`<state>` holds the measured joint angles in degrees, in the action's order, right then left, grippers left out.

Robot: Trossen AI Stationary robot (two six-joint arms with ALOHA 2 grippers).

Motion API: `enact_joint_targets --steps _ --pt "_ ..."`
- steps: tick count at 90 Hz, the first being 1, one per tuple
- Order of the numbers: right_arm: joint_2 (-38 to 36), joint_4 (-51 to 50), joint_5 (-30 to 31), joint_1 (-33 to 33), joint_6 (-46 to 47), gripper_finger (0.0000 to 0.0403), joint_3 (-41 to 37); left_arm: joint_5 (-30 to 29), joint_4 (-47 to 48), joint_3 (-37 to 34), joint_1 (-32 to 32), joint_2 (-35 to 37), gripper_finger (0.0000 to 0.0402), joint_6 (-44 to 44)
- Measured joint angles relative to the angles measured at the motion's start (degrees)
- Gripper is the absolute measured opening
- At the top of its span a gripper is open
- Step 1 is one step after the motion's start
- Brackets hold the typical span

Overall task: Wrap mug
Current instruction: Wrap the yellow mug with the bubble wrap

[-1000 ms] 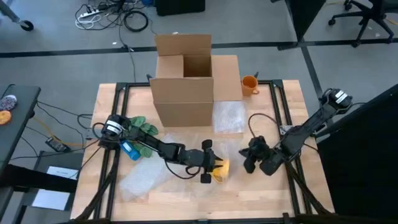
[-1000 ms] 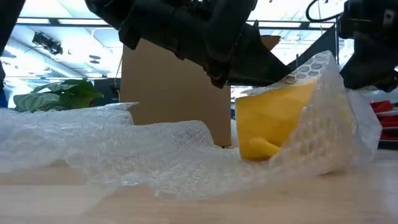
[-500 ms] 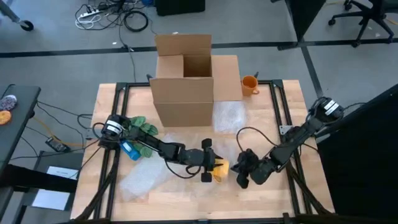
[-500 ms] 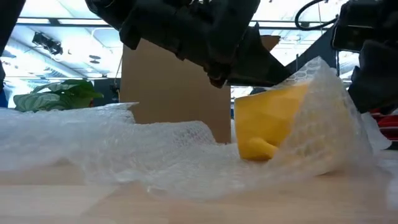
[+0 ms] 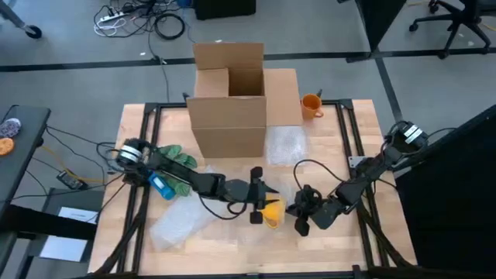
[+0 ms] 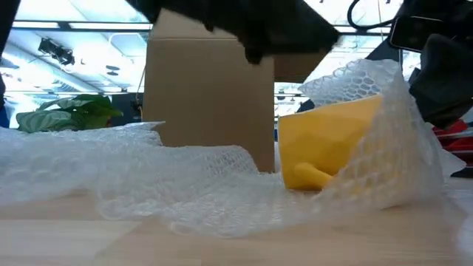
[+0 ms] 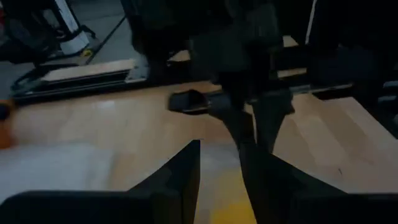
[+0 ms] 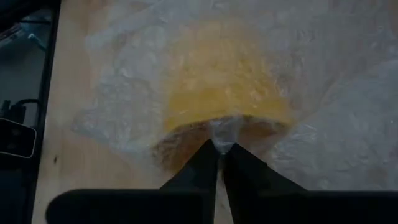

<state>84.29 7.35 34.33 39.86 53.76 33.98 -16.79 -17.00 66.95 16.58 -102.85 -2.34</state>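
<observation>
A yellow mug (image 5: 273, 213) lies tilted on a sheet of bubble wrap (image 5: 182, 221) near the table's front middle; in the low view the mug (image 6: 332, 144) has the wrap (image 6: 399, 148) draped up over its right side. My left gripper (image 5: 260, 203) hovers open just above the mug, on its left; the left wrist view shows its fingers (image 7: 186, 177) apart over a patch of yellow. Right of the mug, my right gripper (image 5: 298, 215) is shut on the wrap. My right gripper pinches the bubble wrap's edge (image 8: 222, 140) between its two fingertips, coming from the table's right side. The wrap is drawn up and over the mug (image 8: 227, 81), which shows yellow through it. One layer or several, I cannot tell.
An open cardboard box (image 5: 232, 93) stands at the back middle, with an orange mug (image 5: 310, 105) to its right and a second bubble wrap sheet (image 5: 285, 146) in front. A green plant (image 5: 174, 157) and a blue object (image 5: 160, 186) lie at the left.
My right gripper has moved toward the table's left and near edge, up to the mug, carrying the wrap's edge up over the mug's right side. My left gripper has risen off the mug's top; the mug has stayed in place.
</observation>
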Motion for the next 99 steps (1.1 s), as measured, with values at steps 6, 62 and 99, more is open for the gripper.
enact_joint_targets --steps 6,62,99 --pt "0.0 -0.03 0.07 -0.02 -0.03 0.0 0.0 -0.35 7.64 0.01 0.82 3.08 0.0099 0.52" --pt "6.23 10.26 -0.94 -1.77 -8.93 0.0 0.02 -6.79 15.27 -4.45 4.89 -4.84 0.0099 8.62" --pt "18.98 33.1 1.71 -7.09 -24.12 0.0 0.46 -5.08 11.66 -4.58 4.84 -7.36 0.0099 8.72"
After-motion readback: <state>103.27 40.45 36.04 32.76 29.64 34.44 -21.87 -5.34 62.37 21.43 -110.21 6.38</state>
